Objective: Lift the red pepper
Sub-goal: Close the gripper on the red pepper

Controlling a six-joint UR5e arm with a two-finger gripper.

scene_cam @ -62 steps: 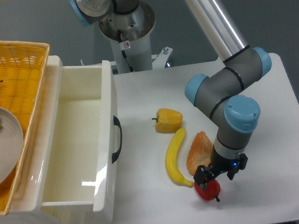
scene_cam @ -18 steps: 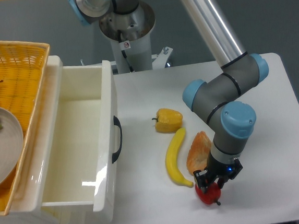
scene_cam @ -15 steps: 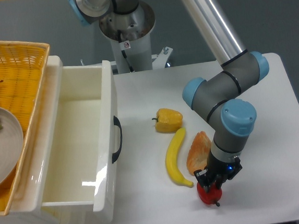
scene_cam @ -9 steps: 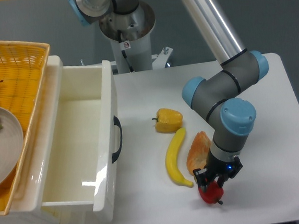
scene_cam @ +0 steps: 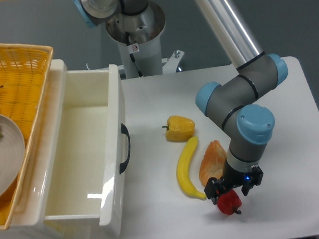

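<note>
White table (scene_cam: 284, 142) holds the red pepper (scene_cam: 229, 203) at its near edge. It looks light, smooth, slippery. The gripper (scene_cam: 230, 187) is over its top with the jaws open.

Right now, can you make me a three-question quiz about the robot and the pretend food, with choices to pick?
1. Where is the red pepper?
A. in the drawer
B. under the gripper
C. in the basket

2. What colour is the pepper above the banana?
A. yellow
B. green
C. purple

3. How is the white drawer?
A. shut
B. missing
C. pulled open

Answers: 1 B, the gripper sits right on top of it. 2 A, it is plainly yellow. 3 C, its bare inside shows.
</note>
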